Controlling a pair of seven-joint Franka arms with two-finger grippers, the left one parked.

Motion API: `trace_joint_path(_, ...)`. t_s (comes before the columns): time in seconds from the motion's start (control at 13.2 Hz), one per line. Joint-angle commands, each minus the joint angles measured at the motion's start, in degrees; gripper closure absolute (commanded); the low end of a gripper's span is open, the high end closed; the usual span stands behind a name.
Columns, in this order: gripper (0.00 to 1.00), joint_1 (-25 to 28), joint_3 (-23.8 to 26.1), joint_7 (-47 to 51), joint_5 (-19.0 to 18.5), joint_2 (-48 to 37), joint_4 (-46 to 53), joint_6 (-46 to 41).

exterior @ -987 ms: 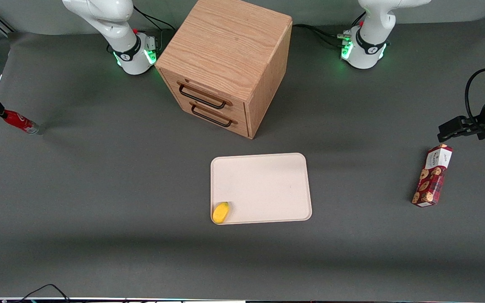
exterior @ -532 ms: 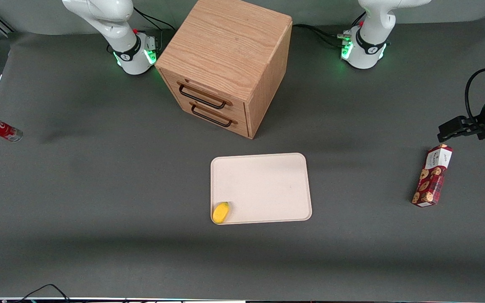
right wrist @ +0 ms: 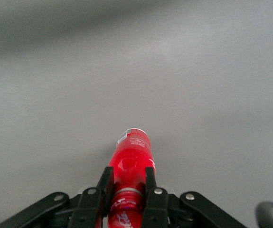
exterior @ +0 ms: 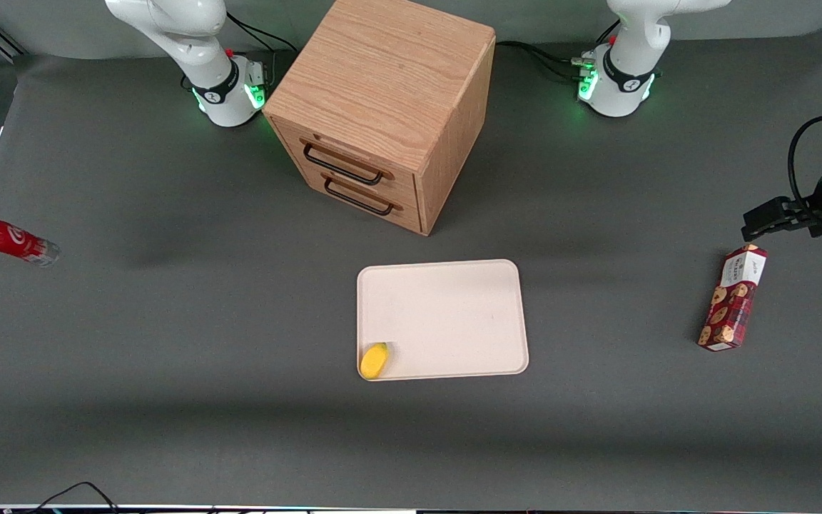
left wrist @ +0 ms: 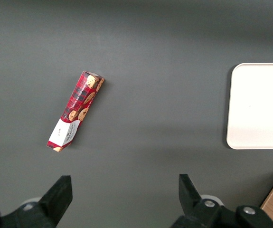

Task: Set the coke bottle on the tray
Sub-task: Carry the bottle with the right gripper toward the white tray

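The coke bottle (exterior: 10, 242) is a small red bottle with white lettering and a clear base. It hangs almost upright above the table at the working arm's end, its base down. In the right wrist view my gripper (right wrist: 128, 178) is shut on the coke bottle (right wrist: 132, 152) around its neck, with the base pointing away from the camera. In the front view the gripper is almost wholly out of the picture. The cream-white tray (exterior: 454, 307) lies flat mid-table, in front of the cabinet and well apart from the bottle.
A yellow lemon-like object (exterior: 374, 360) sits in the tray's corner nearest the front camera. A wooden two-drawer cabinet (exterior: 382, 107) stands farther from the camera than the tray. A red cookie box (exterior: 732, 298) lies toward the parked arm's end.
The held bottle first slid outward toward the working arm's end, then came nearer to the front camera and slightly back inward. The grip has not changed.
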Motion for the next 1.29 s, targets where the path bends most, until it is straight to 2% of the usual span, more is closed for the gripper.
trace_joint_path(0.0,1.0,-0.4,7.6,13.3,0.0,0.1,6.1,-5.7)
trace_joint_path(0.38,1.0,-0.2,22.2,36.1,-0.4,3.5,15.0,-11.9)
trace_joint_path(0.68,1.0,1.7,33.3,54.2,-3.1,10.2,19.6,-11.6)
trace_joint_path(0.76,1.0,3.1,35.5,58.7,-5.0,12.4,21.6,-11.5)
trace_joint_path(0.99,1.0,9.5,36.7,68.2,-9.2,18.2,24.9,-10.9)
trace_joint_path(1.22,1.0,18.3,35.7,77.1,-14.0,25.0,30.6,-10.8)
